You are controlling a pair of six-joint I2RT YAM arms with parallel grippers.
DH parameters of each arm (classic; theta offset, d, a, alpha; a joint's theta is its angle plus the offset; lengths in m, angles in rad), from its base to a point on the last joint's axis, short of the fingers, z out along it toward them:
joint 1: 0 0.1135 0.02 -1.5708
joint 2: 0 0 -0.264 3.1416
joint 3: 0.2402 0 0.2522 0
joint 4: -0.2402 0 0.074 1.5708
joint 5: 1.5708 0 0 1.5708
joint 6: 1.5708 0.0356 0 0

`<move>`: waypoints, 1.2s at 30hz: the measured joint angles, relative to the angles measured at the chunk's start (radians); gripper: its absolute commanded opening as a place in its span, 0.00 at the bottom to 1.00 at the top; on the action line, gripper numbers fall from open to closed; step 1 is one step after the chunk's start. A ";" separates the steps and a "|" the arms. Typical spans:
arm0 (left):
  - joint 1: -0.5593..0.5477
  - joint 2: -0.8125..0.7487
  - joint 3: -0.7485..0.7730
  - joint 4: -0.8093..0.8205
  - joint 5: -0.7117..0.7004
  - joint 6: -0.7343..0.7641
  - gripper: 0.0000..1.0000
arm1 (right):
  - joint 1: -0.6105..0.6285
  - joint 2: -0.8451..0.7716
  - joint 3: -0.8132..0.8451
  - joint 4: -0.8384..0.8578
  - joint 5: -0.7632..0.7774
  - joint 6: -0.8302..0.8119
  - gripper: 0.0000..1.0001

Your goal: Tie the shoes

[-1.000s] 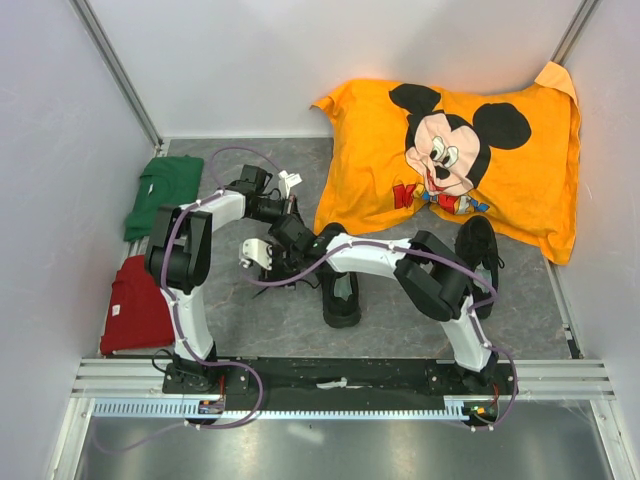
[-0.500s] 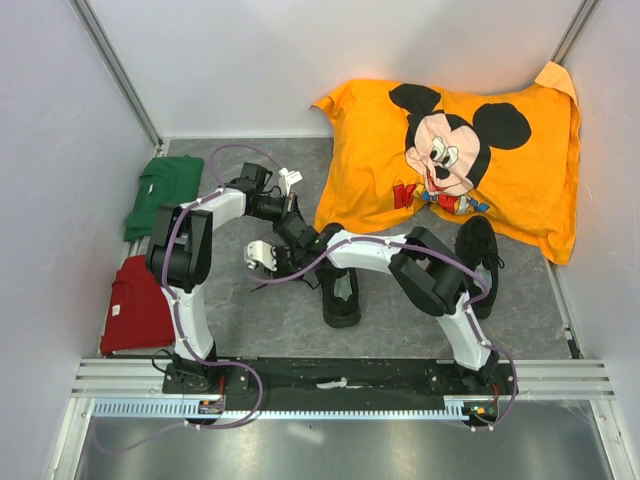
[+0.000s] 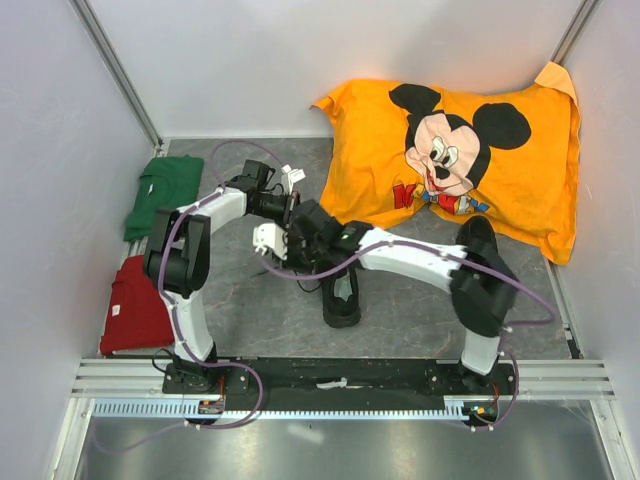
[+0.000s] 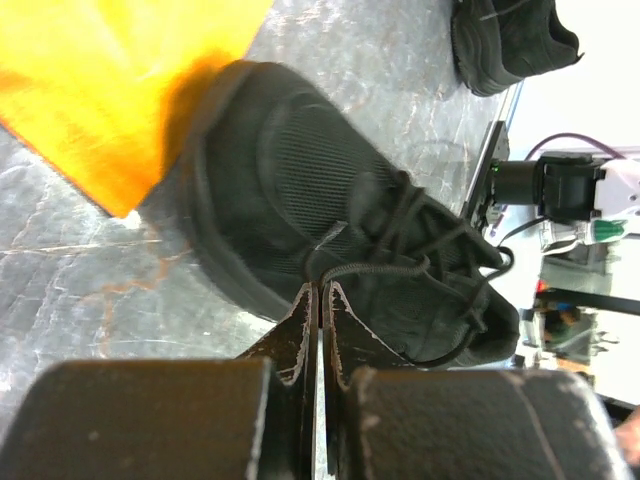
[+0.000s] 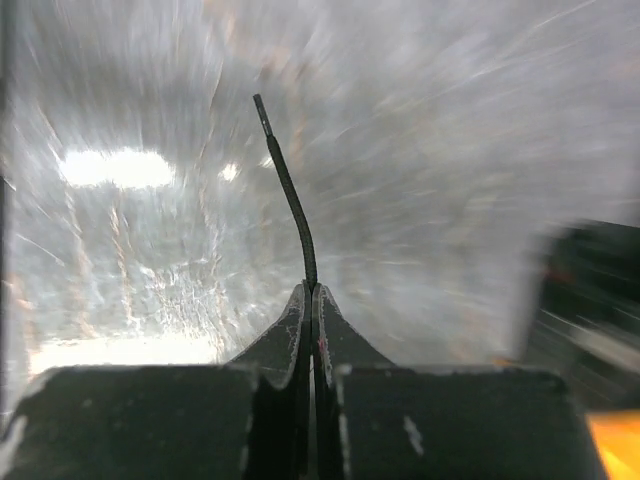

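Observation:
One black shoe (image 3: 341, 296) lies mid-table, its toe under my right arm. The other shoe (image 3: 477, 238) sits to the right, by the pillow. In the left wrist view the near shoe (image 4: 300, 190) fills the middle. My left gripper (image 4: 320, 287) is shut on a thin black lace (image 4: 385, 268) that runs to the shoe's lacing. The second shoe (image 4: 510, 40) shows at the top right. My right gripper (image 5: 311, 288) is shut on another lace end (image 5: 285, 180), which sticks up past its tips. From above, the left gripper (image 3: 296, 208) and right gripper (image 3: 272, 245) are close together, left of the shoe.
A big orange Mickey Mouse pillow (image 3: 450, 150) fills the back right, its corner close to the near shoe. A green cloth (image 3: 163, 190) and a red cloth (image 3: 135, 305) lie along the left wall. Purple cables loop over both arms.
My right gripper has shut on a lace end and moved a little toward the back. The right arm's elbow has swung out to the right. The left arm stays put.

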 measured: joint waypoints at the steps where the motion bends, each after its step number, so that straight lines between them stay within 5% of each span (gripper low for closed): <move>1: -0.005 -0.018 0.000 -0.009 -0.012 0.007 0.02 | -0.008 -0.048 -0.002 -0.001 0.003 0.016 0.00; 15: -0.008 -0.561 -0.129 -0.136 -0.207 0.220 0.01 | -0.437 -0.644 -0.231 -0.157 0.017 0.193 0.00; 36: 0.116 -0.755 -0.317 -0.229 -0.434 0.352 0.02 | -0.695 -0.948 -0.536 -0.359 0.175 0.169 0.00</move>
